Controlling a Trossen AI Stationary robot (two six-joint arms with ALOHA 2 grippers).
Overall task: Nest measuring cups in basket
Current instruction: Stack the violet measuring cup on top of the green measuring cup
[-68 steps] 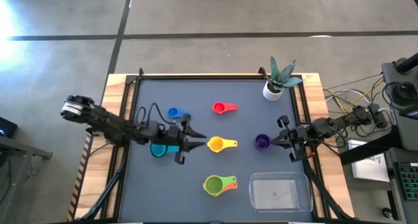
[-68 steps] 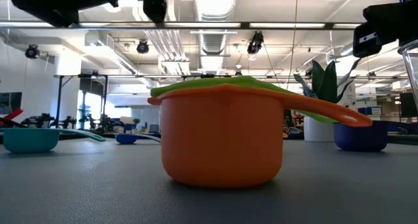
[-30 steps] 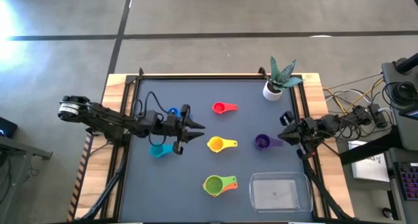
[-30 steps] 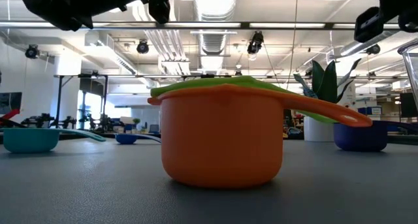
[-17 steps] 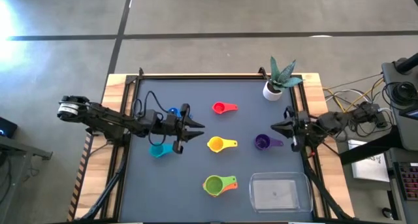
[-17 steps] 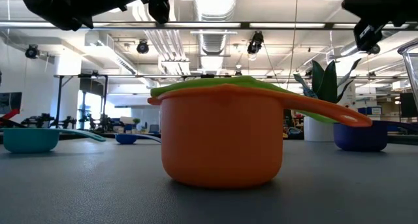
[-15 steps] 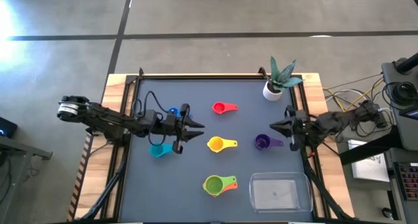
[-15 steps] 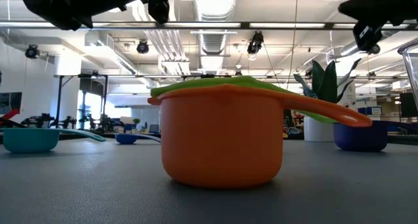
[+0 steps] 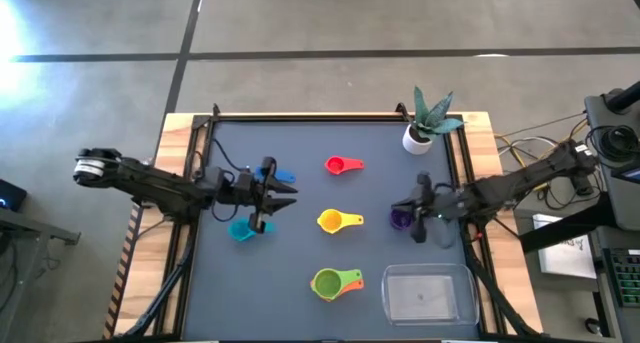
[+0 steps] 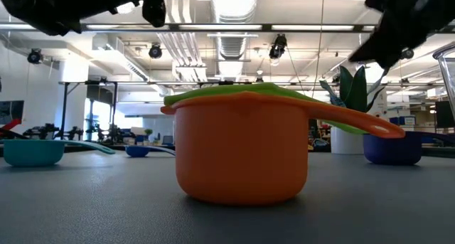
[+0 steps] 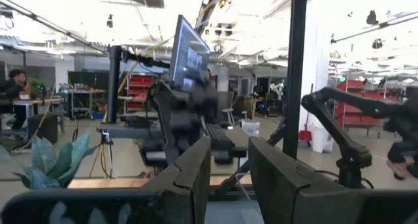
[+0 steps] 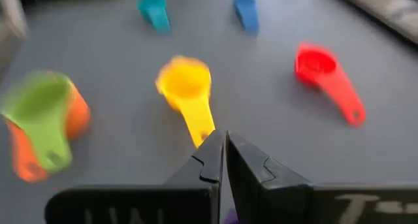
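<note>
Sitting nearest the front edge of the table, the clear basket (image 9: pixel 427 293) is lying empty at the front right corner, so no cup has gone into it yet, and just to its left the green cup (image 9: pixel 326 282) is resting inside the orange cup (image 9: pixel 350 281), which I take as the first nested pair waiting for the rest. Moving farther back, the yellow cup (image 9: pixel 331 221) is lying alone mid-table with its handle pointing right, and the right gripper (image 9: pixel 410 216) is hanging directly over the purple cup (image 9: pixel 399 219), hiding much of it; its fingers are pressed together with nothing between them, as the right wrist view shows, so I judge it is lining up on that cup rather than carrying it. On the left side, the teal cup (image 9: pixel 240 230) is lying near the left gripper (image 9: pixel 276 195), whose fingers are standing slightly parted and, as far as the left wrist view shows, holding nothing; it is pointing level across the table, apparently waiting. Beyond it the blue cup (image 9: pixel 284 175) is peeking out from under that arm, and the red cup (image 9: pixel 337 165) is lying apart toward the back middle. Farthest back, a small white plant pot (image 9: pixel 417 136) is standing at the right rear corner, out of the working area. Counting them, seven cups are showing, one of each colour, with one basket, one potted plant and two arms.
</note>
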